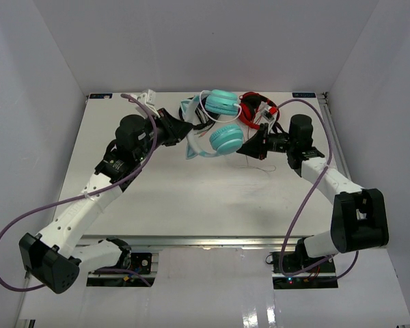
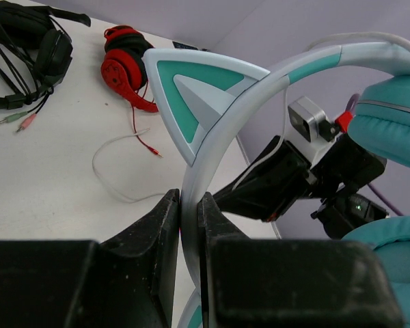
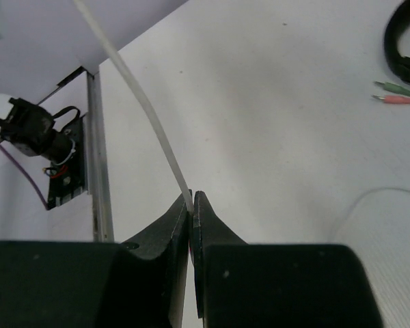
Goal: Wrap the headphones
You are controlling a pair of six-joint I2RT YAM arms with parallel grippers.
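Note:
The teal headphones (image 1: 219,123) with cat ears are held off the table at the back centre. My left gripper (image 1: 183,131) is shut on their whitish headband (image 2: 219,137), just below one teal cat ear (image 2: 191,92), with the jaws pinching the band (image 2: 190,205). My right gripper (image 1: 251,146) is shut on the thin white cable (image 3: 133,96), which runs up and to the left from the fingertips (image 3: 191,199). The teal ear cups (image 2: 396,130) hang to the right of the band. The right gripper also shows in the left wrist view (image 2: 280,178).
Red headphones (image 1: 256,108) lie at the back right, also in the left wrist view (image 2: 123,65). Black headphones (image 2: 27,55) with green and pink plugs (image 2: 17,121) lie nearby. A loose thin white cable loop (image 2: 116,171) lies on the table. White walls enclose the table.

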